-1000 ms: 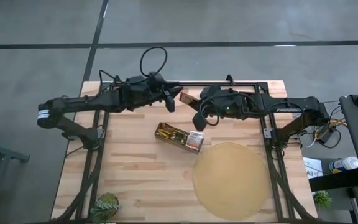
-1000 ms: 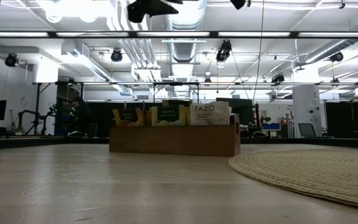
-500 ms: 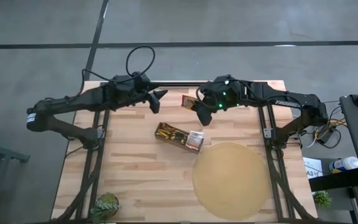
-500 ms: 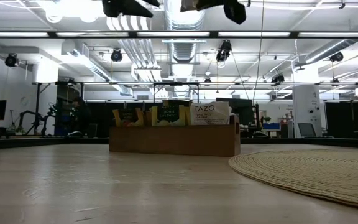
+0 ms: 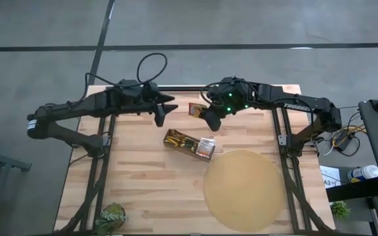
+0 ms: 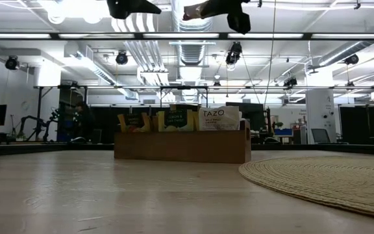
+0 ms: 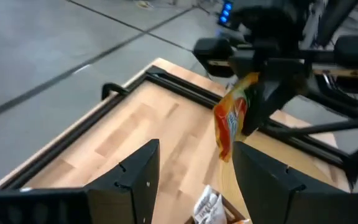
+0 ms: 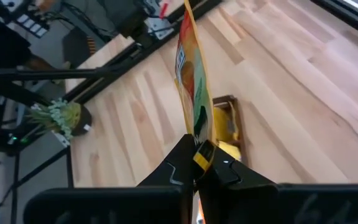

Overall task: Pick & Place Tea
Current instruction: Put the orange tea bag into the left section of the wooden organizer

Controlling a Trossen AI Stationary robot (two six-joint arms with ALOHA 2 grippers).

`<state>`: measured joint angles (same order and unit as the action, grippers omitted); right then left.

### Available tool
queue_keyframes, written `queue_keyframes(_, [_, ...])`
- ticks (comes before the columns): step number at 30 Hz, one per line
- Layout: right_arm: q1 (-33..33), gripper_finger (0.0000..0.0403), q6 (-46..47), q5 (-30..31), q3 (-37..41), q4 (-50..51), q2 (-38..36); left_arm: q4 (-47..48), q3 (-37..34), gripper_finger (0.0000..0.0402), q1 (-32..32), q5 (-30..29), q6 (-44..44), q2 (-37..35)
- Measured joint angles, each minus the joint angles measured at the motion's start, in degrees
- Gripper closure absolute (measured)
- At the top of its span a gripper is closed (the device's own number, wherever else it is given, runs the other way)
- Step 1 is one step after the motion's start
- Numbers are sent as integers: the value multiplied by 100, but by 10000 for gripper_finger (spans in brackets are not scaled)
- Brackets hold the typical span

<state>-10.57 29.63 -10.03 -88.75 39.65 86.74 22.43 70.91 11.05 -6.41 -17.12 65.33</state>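
An orange-red tea sachet (image 5: 195,109) hangs high over the table's far middle, with my right gripper (image 5: 204,113) shut on it. My left gripper (image 5: 163,109) stands open a little to the left of it at the same height, and its fingers (image 7: 135,180) are bare. The sachet (image 7: 231,121) shows ahead of them. Below and nearer, the brown wooden box (image 5: 189,144) rests on the table. Several tea sachets (image 6: 177,119) stand upright in it, their tops sticking out. My right gripper pinches one edge of the orange-red sachet (image 8: 196,138) between its two shut fingers. The fingers slant down from the table's right side. The sachet stands out beyond the fingertips, edge-on in the right wrist view, and is lifted well clear of the table and the box.
A big round tan mat (image 5: 243,190) lies at the near right of the box. A small potted plant (image 5: 112,217) stands at the near left corner. A black frame (image 5: 241,88) runs along the table's far edge and sides. Bare wood lies to the left of the box.
My left gripper has drawn back from the sachet toward the table's left edge, and its fingers stand wider apart than before. My right gripper has turned its wrist and sunk a little, staying shut on the sachet, which stays high in nearly the same place.
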Motion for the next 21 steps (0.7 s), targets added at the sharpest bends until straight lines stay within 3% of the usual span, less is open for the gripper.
queue_keyframes(11, [96, 395, -196, -217, 0, -129, 51, -434, 9, 207, 2, 1041, 83, 413])
queue_keyframes(21, [210, 395, -494, -333, 0, -233, 54, -752, 11, 207, 2, 1294, 44, 499])
